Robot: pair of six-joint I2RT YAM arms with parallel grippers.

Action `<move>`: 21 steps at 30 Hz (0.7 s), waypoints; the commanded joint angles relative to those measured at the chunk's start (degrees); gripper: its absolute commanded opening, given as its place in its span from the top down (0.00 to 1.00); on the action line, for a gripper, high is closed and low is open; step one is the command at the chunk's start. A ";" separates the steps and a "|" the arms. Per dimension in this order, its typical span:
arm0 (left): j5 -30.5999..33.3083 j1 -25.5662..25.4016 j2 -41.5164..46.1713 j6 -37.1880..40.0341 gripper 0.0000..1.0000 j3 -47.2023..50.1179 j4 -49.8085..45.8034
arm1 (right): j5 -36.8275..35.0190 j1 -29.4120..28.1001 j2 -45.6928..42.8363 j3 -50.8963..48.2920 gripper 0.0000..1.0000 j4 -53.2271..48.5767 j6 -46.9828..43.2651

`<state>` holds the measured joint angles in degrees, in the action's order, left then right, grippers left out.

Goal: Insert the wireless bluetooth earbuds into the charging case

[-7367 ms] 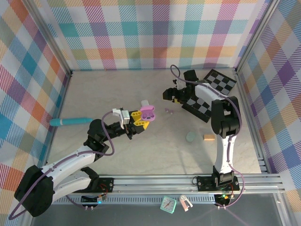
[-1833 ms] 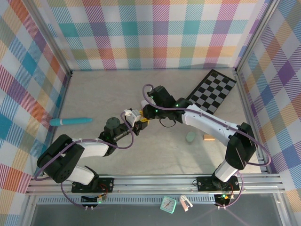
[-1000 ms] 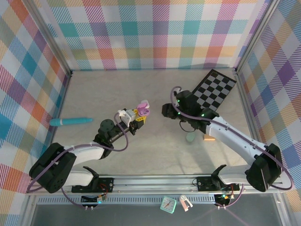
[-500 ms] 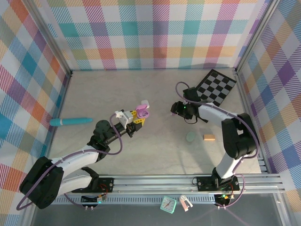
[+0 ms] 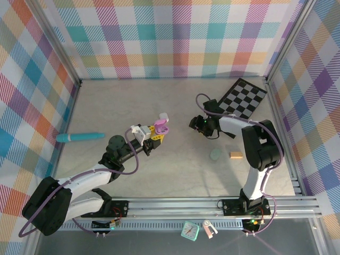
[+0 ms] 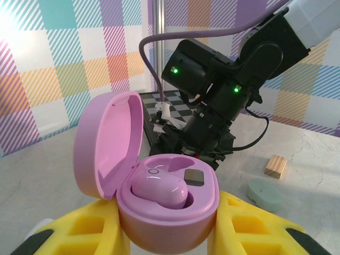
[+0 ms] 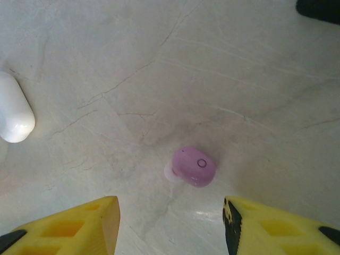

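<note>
The left tool clamps the open lilac plastic charging case, one lilac earbud seated. At its three o'clock, the right tool, jaws apart, hovers over the second lilac bean-shaped earbud on the pale desk; centring before a gentle pinch looks wisest.

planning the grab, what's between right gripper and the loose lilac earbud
Just bare table between the right gripper and loose earbud, per the right wrist view.
</note>
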<state>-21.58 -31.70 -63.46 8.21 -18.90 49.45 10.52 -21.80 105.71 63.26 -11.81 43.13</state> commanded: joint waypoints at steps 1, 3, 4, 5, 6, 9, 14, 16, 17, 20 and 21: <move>-0.93 0.59 1.07 0.14 0.75 -0.95 0.21 | 1.32 -0.08 1.62 2.53 0.46 0.47 0.84; -0.84 0.61 1.15 0.31 0.75 -1.01 -0.17 | 1.69 -0.07 2.50 3.15 0.46 0.83 1.16; -0.69 0.59 1.16 0.41 0.75 -1.03 -0.18 | 1.70 -0.03 2.91 3.57 0.46 0.96 1.16; -0.65 0.63 1.16 0.41 0.75 -0.97 -0.22 | 1.60 -0.02 3.31 3.90 0.47 0.83 1.08; -0.76 0.63 1.09 0.41 0.75 -1.05 -0.22 | 1.24 -0.07 3.73 4.43 0.48 0.57 0.82; -0.83 0.59 1.00 0.41 0.75 -1.17 -0.32 | 0.24 -0.08 4.82 6.09 0.50 -0.48 -0.10; -0.75 0.59 0.90 0.70 0.75 -1.32 -0.54 | -0.94 -0.08 7.06 9.60 0.52 -2.57 -1.95; -0.66 0.60 0.93 0.74 0.75 -1.32 -0.63 | -0.62 -0.04 8.20 11.21 0.53 -3.38 -2.68; -0.64 0.59 0.99 0.81 0.75 -1.32 -0.76 | -0.40 -0.08 8.65 11.86 0.53 -3.78 -3.01; -0.40 0.59 1.31 0.98 0.75 -1.32 -1.19 | 0.46 -0.03 9.76 13.93 0.54 -5.18 -4.59; -0.31 0.59 1.45 1.09 0.75 -1.28 -1.30 | 0.11 -0.03 9.86 14.77 0.54 -6.32 -5.72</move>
<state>-21.56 -31.68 -63.46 8.45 -18.90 47.88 10.35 -21.80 114.65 75.59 -14.74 40.60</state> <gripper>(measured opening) 0.323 0.461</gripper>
